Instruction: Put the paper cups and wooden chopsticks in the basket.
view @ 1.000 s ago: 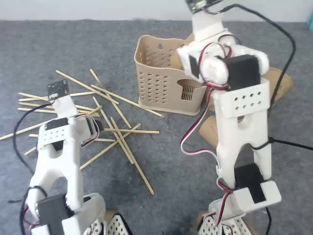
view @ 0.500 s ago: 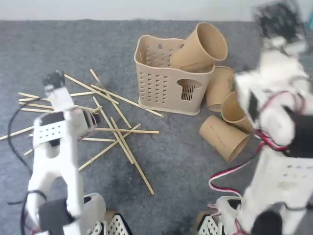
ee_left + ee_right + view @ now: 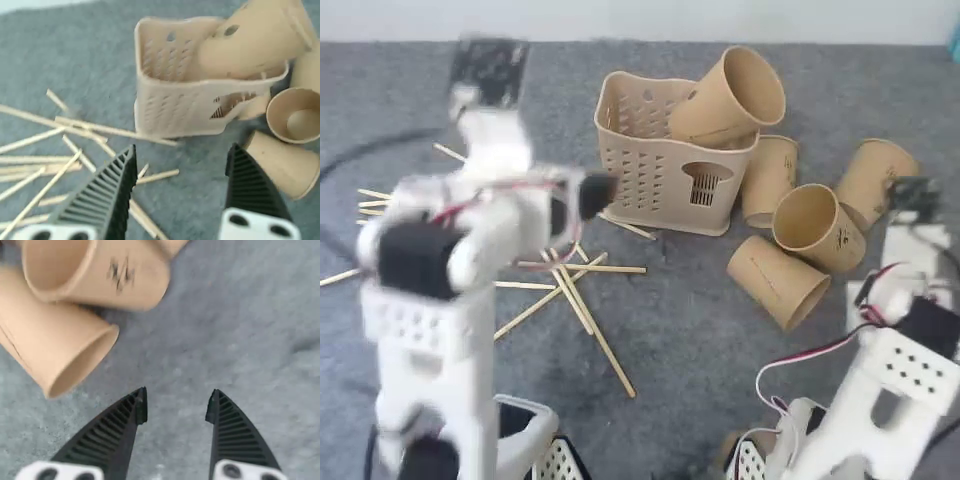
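**A:** Position check. Left gripper (image 3: 183,150): jaws spread wide and empty, held above the grey mat (image 3: 700,340), with the chopsticks (image 3: 575,300) to one side and the basket (image 3: 645,175) ahead.

**B:** Right gripper (image 3: 178,392): jaws parted, nothing between them, over bare mat near the lying cup (image 3: 777,280). The open-mouthed cup (image 3: 817,228) sits just beyond that one, touching it.

**A:** Tally so far is one tilted cup (image 3: 730,100) in the basket, leaning on the rim with its mouth well above the wall. The rear cups (image 3: 875,178) lie to the right of the basket, on the mat. All the chopsticks are loose, scattered and crossed to the basket's left.

**B:** Hazards, as I judge them. The tilted cup is only propped, so a knock on the basket wall could tip it back out.

**A:** Agreed. One stick lies right along the basket's foot. Going for it brings the jaws close to that wall, which risks the same knock.

**B:** The sticks are thin and flat on a fuzzy surface, so the jaw tips may slide over one or pinch the mat instead. Where they cross, lifting one could drag or flick its neighbours.

**A:** The cups on their sides can roll away if one jaw touches first. They are paper too — a hard squeeze could crumple the wall.

**B:** Last one is room. The leaning cup takes up much of the basket's mouth, and long sticks dropped against it may end up propped on it or lever out over the rim.
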